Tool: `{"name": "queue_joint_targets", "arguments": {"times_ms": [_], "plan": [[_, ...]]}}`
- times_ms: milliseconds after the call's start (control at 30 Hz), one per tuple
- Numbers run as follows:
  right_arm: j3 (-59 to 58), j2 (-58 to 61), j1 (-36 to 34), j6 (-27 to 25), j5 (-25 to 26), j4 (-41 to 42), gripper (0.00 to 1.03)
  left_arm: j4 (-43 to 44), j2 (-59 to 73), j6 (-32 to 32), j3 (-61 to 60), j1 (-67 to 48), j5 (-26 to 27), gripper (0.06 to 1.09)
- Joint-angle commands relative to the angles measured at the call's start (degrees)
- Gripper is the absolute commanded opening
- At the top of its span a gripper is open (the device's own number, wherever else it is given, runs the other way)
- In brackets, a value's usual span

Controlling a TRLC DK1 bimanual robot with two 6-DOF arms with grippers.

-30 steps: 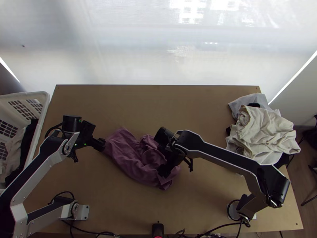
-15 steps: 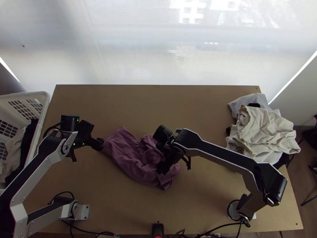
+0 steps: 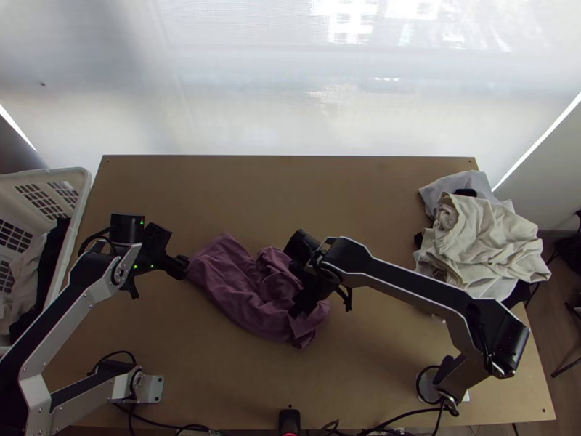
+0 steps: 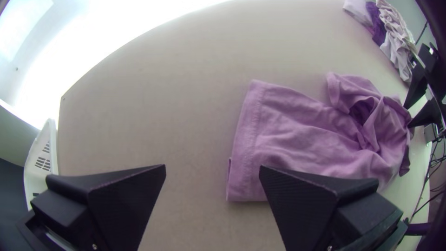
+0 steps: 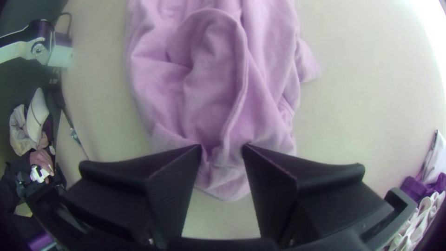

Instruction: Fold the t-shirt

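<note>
Mauve cotton-looking t-shirt (image 3: 240,294), crumpled mid-surface (image 3: 312,385), a little toward the left arm. One end lies fairly flat, ending in a straight hem (image 4: 251,121); the other is bunched, with a loose ridge of cloth (image 5: 244,60) running down toward the right claw (image 5: 222,146). Right claw over the bunched end: fingers apart, narrower than the left pair, cloth visible between the tips, no pinch evident. Left claw (image 4: 213,167) at the hem end: spread wide, one finger overlapping the hem in its wrist view; contact can't be told. Farther out, a heap of pale garments (image 3: 486,240) at the surface's right edge; white laundry basket (image 3: 83,190) off the left edge, clothing in it. Step in hand, by my reading: sorting out and flattening, folding proper not begun. Next move calls for a single-layer grip on each end, then a lift and outward draw to open the bunch. Risk: right claw catching several layers together.
</note>
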Motion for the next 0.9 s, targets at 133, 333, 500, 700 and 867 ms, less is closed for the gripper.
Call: {"name": "queue_joint_targets", "arguments": {"times_ms": [133,333,500,700,867], "plan": [[-1.05,-3.02,-0.18,-1.57,-3.57,0.05,0.03,1.12,0.15,1.09,-0.71,0.44,0.01,1.03],[3.34,-13.92,-2.55,-3.33,-5.42,-6.37,0.03,2.09,1.03,1.52,0.43,0.97,0.01,1.03],[12.4,-19.45,-7.92,-3.33,-8.41,-13.4,0.03,2.17,1.82,1.17,1.4,0.0,0.1,1.03],[14.86,-23.06,-10.29,-3.42,-9.37,-17.62,0.03,4.11,6.48,0.47,1.4,-8.0,0.1,1.04],[19.95,-24.11,-12.93,-3.5,-9.29,-19.64,0.03,7.45,13.24,0.03,5.62,-10.9,0.01,1.04]]}}
